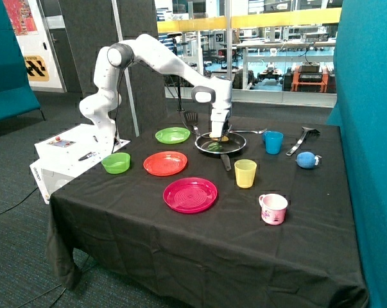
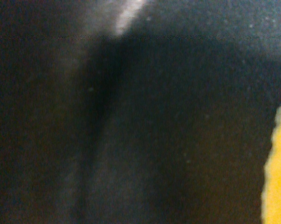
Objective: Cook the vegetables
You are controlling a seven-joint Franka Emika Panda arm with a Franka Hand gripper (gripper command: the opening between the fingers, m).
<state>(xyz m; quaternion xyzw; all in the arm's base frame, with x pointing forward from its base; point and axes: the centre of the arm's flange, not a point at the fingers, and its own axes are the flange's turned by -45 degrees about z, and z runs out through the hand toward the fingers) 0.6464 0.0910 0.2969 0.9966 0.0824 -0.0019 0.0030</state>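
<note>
The gripper [image 1: 218,135] is lowered into the frying pan [image 1: 235,149]; its state cannot be told. The dark green vegetable [image 1: 215,147] and the pale yellow one [image 1: 224,138] are seen in the pan, their long axes unclear.

The arm [image 1: 156,54] is glossy white, built of rounded, tube-like segments, with dark grey caps and rings at its joints. Its thick base column [image 1: 101,106] is white too. The claw [image 1: 217,133] is white with a dark band above it.

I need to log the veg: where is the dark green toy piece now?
In the outside view, the dark green rounded toy piece lies inside the black frying pan, just below the gripper, beside the pale yellow piece.
</note>
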